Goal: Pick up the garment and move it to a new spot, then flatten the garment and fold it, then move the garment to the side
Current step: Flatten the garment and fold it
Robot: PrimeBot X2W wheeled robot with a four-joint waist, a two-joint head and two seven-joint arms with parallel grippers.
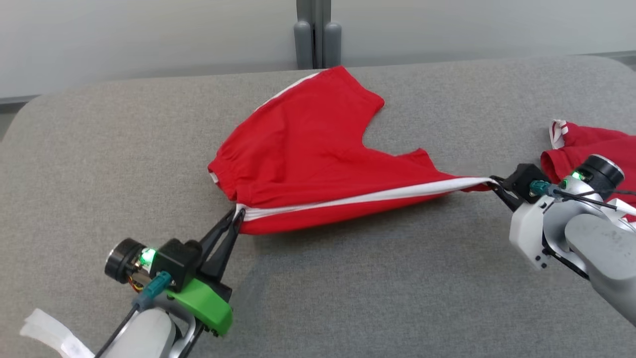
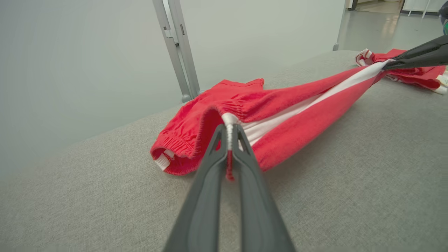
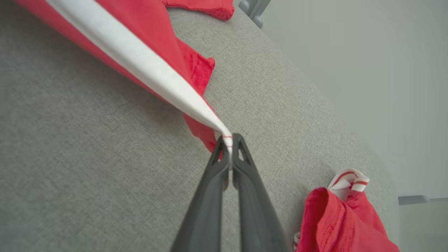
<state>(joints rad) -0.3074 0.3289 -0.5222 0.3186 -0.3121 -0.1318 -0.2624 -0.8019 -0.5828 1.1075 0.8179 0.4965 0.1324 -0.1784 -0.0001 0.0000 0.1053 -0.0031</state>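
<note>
Your left jaws clench the waistband and your right jaws the striped hem of the red garment (image 1: 308, 149), stretched taut between them over the worktop (image 1: 348, 288), so pulling wider risks one thin pinch slipping free

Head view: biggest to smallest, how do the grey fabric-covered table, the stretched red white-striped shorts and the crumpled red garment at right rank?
1. Grey fabric-covered table.
2. Stretched red white-striped shorts.
3. Crumpled red garment, partly hidden by the right arm.
</note>
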